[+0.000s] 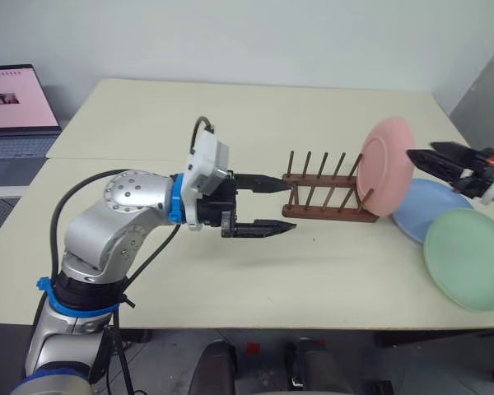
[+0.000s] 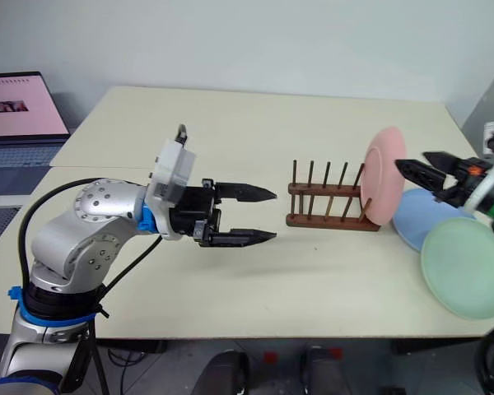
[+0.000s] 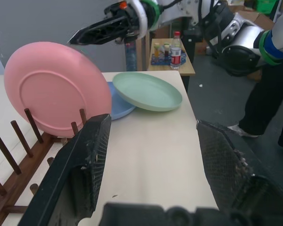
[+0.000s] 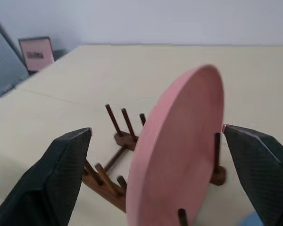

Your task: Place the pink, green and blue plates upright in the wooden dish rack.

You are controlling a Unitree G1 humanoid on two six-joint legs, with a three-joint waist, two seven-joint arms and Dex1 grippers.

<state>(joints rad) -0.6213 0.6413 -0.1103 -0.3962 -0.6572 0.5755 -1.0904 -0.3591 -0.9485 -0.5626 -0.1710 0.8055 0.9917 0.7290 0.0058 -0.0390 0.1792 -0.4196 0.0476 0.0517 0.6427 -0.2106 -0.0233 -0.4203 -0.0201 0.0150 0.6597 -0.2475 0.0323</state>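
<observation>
Standing racked: pink plate (image 1: 385, 166), bottles (image 3: 171, 47) beyond.

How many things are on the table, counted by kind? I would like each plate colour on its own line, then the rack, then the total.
Salmon pink round plate, standing in the rack: 1
Pale mint green round plate, lying flat: 1
Light blue round plate, lying flat: 1
Dark brown wooden dish rack with upright pegs: 1
Total: 4
</observation>
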